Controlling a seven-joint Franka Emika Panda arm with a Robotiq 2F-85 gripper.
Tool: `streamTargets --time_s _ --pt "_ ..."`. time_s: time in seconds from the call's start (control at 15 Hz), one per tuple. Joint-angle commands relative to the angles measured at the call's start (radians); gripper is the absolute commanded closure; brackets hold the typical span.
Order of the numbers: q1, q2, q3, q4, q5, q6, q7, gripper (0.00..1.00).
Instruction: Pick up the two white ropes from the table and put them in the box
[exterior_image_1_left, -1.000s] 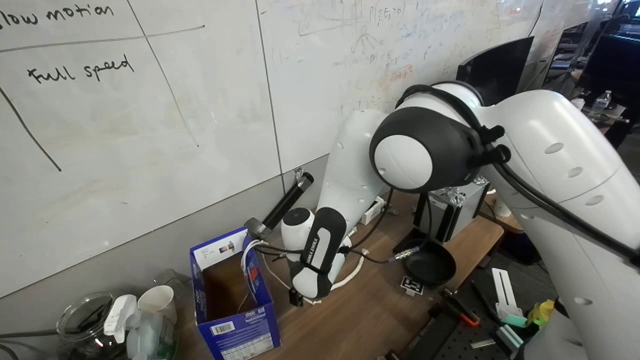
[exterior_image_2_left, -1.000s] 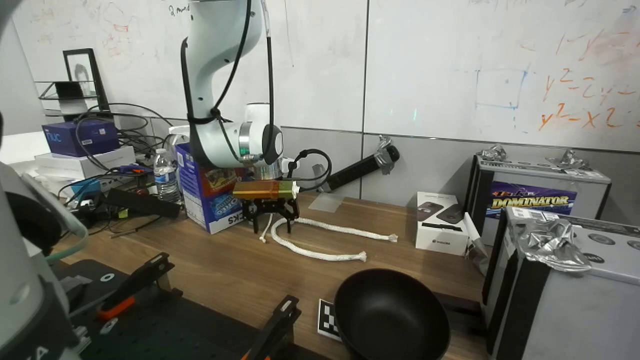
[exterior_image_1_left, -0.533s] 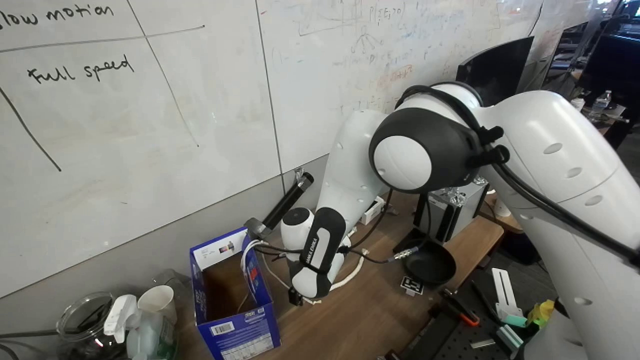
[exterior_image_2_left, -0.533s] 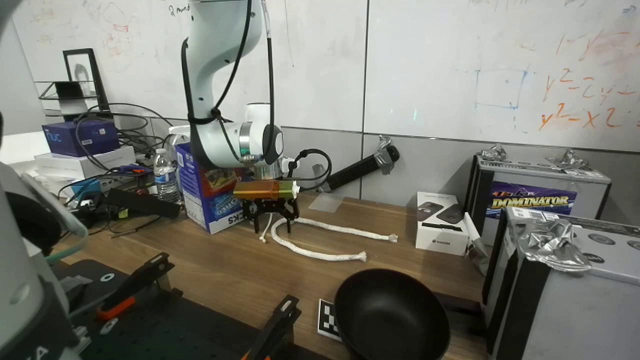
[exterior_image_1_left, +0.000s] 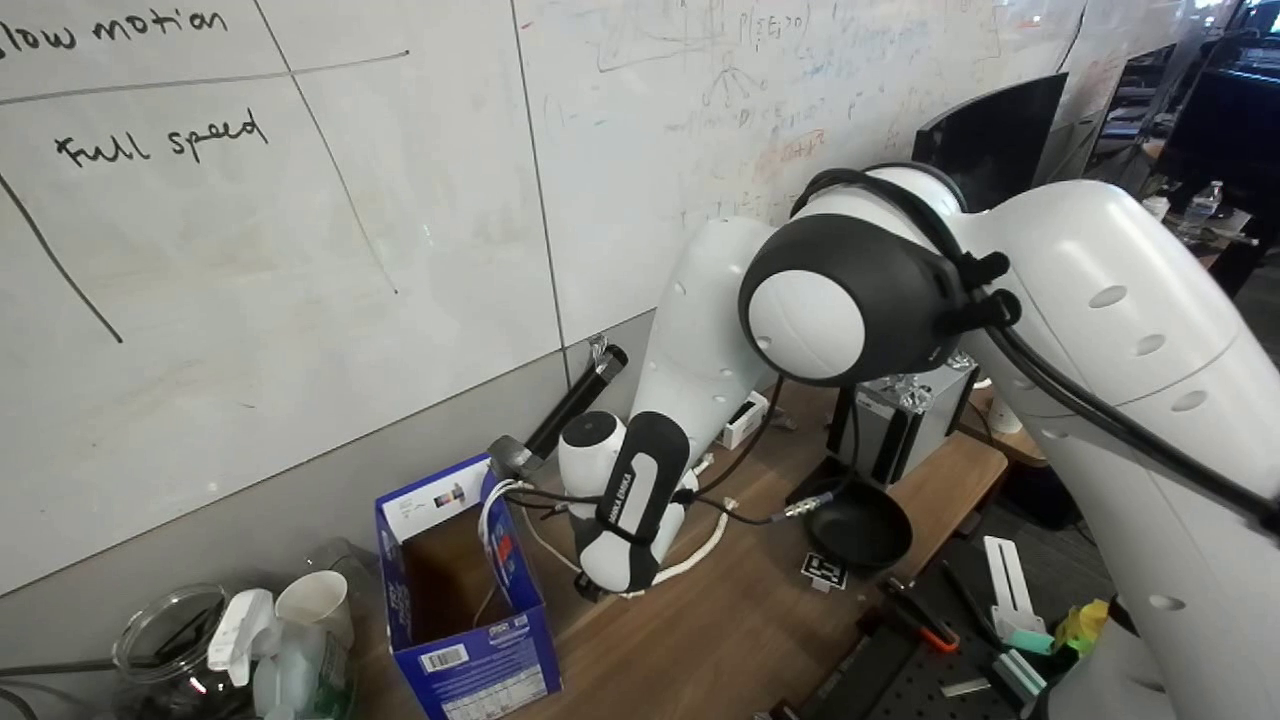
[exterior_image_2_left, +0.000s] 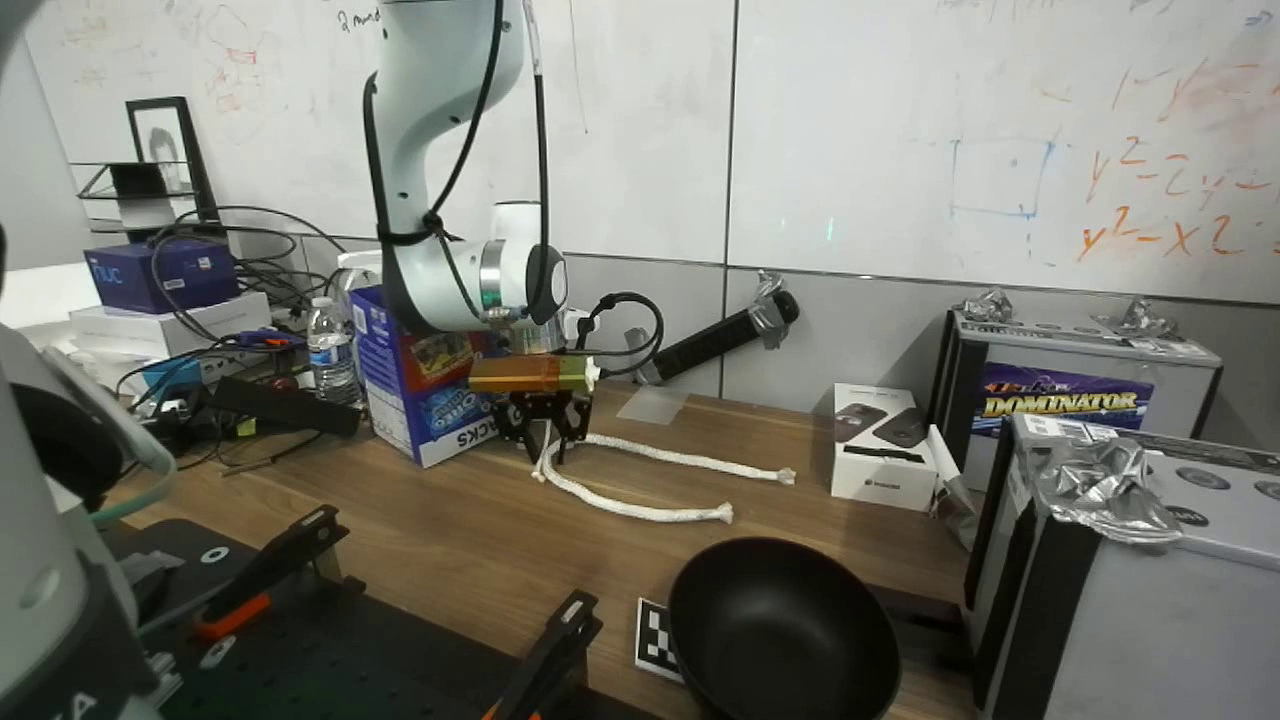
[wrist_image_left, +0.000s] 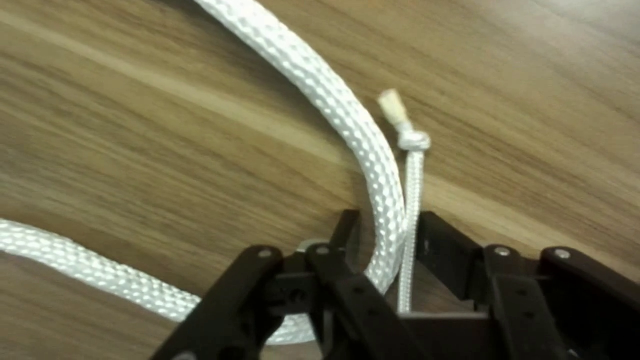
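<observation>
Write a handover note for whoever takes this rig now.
Gripper: partly closed, thick white rope and thin white rope between its jaws; firm hold unclear.
Thick one lies bent on the table; the thin one's knotted end is beside it.
Blue box: near the gripper; white loops at its rim, origin unclear.
Done: neither fully boxed.
Left: check hold, lift, put both in the box.

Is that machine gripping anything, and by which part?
Can't be told: the end effector straddles a thick white braided rope at its bend and a thin white cord near its knotted end.
</observation>
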Motion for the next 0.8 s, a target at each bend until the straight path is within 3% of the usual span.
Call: streamTargets --time_s 0.0,0.13,0.33,0.73 --pt "-0.005 0.017 0.003 0.016 -0.001 0.017 -0.010 0.91" --pt "-0.008 0.014 0.005 0.016 0.000 0.008 -0.011 0.95" --pt "-0.018 -0.014 0.012 0.003 0.005 -0.015 -0.015 0.92" --pt "0.008 -0.168 -0.010 -0.079 -0.006 -0.065 0.009 0.92"
